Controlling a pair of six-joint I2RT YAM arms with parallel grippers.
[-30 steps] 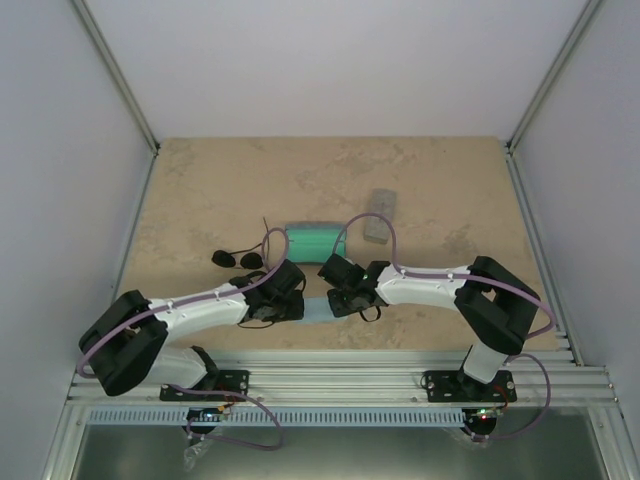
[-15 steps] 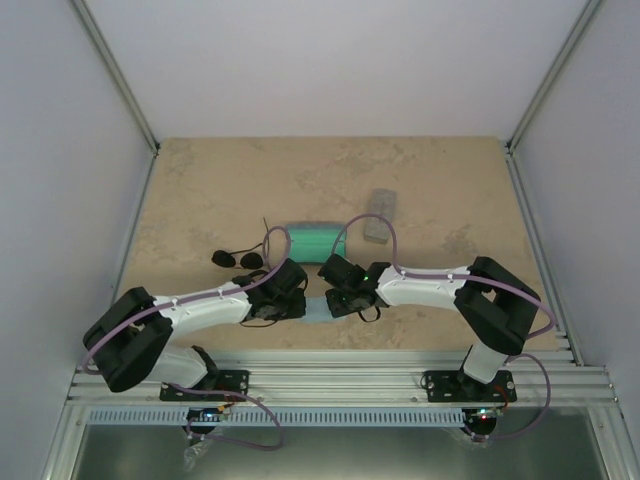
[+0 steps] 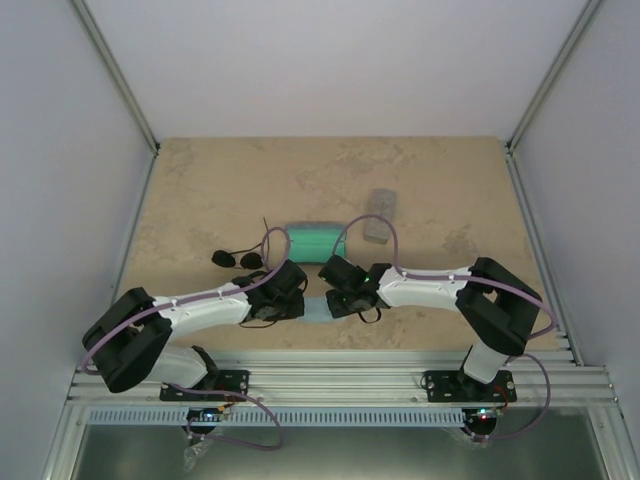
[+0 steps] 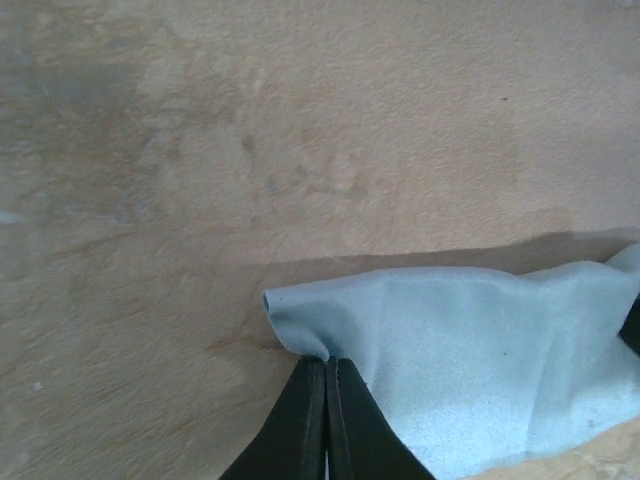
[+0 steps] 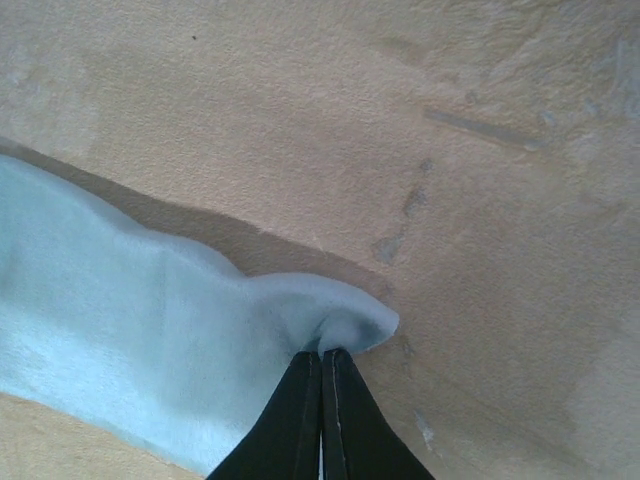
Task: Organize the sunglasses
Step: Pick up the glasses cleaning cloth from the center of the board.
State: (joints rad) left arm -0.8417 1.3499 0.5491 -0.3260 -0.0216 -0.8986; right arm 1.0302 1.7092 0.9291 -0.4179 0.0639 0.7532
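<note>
- Now both arms reach in toward the middle of the surface's (image 3: 200,190) near edge, where a light blue cloth (image 3: 318,310) lies between them.
- The left fingers (image 4: 300,425), partly apart a second ago, have just pinched shut on the cloth's left corner, with the fabric bunched at their tips.
- The right fingers (image 5: 290,420) have closed the last little way on the opposite corner, which puckers into a small fold.
- Otherwise the arms have hardly moved, and most of the cloth still rests on the surface.
- The black sunglasses (image 3: 237,259) lie untouched left of centre, just beyond the left wrist and apart from the cloth.
- No red-framed pair can be made out.
- A green case (image 3: 315,240) sits at mid-surface.
- With both corners gripped, the cloth seems ready to be lifted or spread, but the sunglasses are not yet organized.
</note>
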